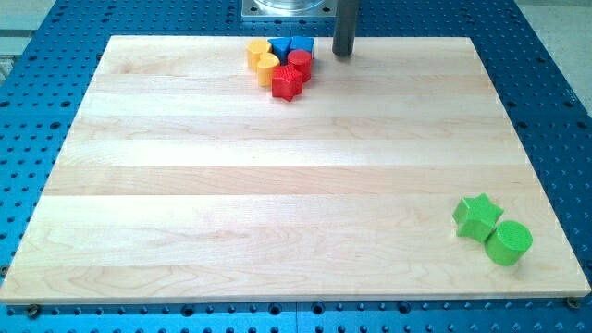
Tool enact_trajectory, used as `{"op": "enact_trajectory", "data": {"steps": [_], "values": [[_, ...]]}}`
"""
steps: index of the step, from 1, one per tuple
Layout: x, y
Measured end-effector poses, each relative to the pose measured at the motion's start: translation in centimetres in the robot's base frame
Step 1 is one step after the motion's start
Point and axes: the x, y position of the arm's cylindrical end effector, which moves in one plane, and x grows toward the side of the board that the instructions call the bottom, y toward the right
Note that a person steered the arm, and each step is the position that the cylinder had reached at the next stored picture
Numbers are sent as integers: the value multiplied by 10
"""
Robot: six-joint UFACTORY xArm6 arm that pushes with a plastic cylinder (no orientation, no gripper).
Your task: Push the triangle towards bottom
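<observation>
A blue triangle (280, 46) sits in a tight cluster at the view's top, near the board's upper edge. Touching it are a blue cube (302, 44) on its right, a yellow block (258, 50) on its left, a second yellow block (266, 67) below, a red cylinder (299, 62) and a red star (288, 84). My tip (343, 54) rests on the board just right of the cluster, a short gap from the blue cube and about level with the triangle.
A green star (477, 215) and a green cylinder (509, 243) touch each other near the board's bottom right corner. The wooden board (277, 185) lies on a blue perforated table (37, 120). A metal base (287, 9) stands at the top.
</observation>
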Motion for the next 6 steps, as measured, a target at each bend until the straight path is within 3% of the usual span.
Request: {"op": "enact_trajectory", "data": {"steps": [1,2,4,5,6], "values": [[-12,-13],[-11,-87],[63,-99],[51,-121],[43,-105]]}}
